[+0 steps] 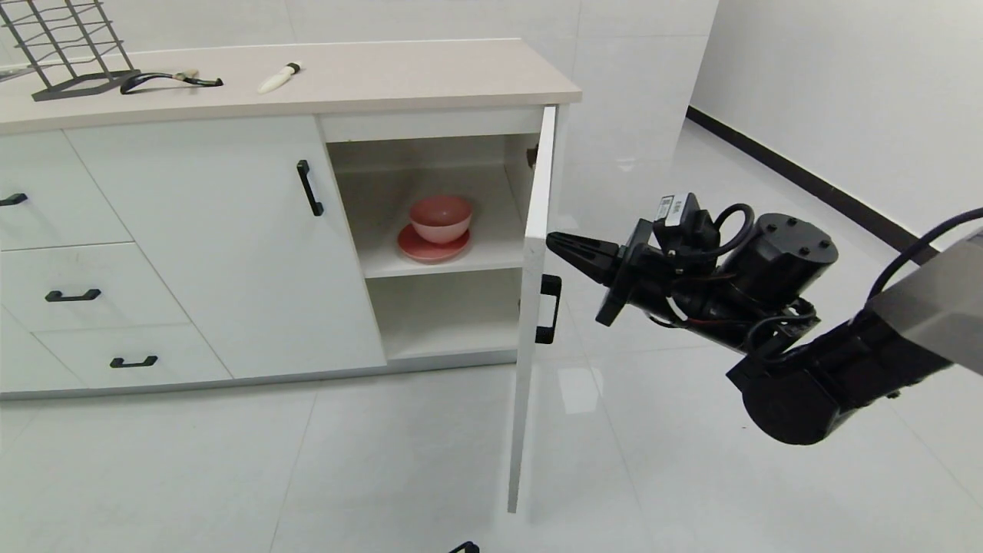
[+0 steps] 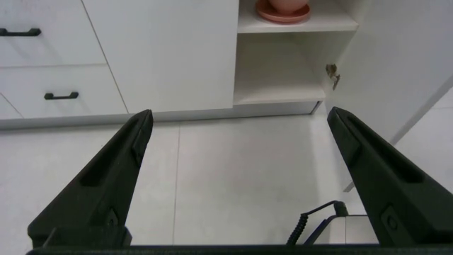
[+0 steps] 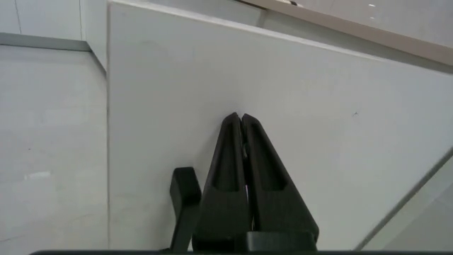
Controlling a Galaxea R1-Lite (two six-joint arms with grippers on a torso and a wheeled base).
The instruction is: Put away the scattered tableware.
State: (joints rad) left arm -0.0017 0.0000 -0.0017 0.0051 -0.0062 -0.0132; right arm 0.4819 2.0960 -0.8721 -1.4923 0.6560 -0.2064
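Tableware stowed: pink bowl [image 1: 440,216] stood on a pink plate [image 1: 430,253] on the upper shelf [image 1: 491,253] of the open cabinet, well inside its front edge.
Tableware outstanding: white-handled utensil [image 1: 278,77] and black-handled utensil [image 1: 169,78] lay on the counter [image 1: 384,77], far left, beside a wire rack [image 1: 61,46].
Right gripper [image 1: 557,244]: fingers pressed together, holding nothing; tips were at the outer face of the cabinet door [image 1: 527,384], just above its handle [image 1: 548,307]. Actual contact could not be confirmed.
Left gripper [image 2: 239,113]: jaws wide apart and empty, held low over the floor [image 1: 384,461], facing the cabinet opening from well back.
Governing relation: the door lay directly left of the right gripper tips. Its long axis was vertical, hinge edge far, free edge near, and it stood roughly square to the cabinet front.
Judgement, step: shutting the door appeared to be in hand; a leftward push on the outer face would swing it closed.
Nearer arm: right for the door; left, by side, for the counter utensils.
Clearance: the floor within the door's swing was bare, and bowl and plate sat behind the closing line.
Risk: closed tips could slip on the smooth panel or catch on the handle.
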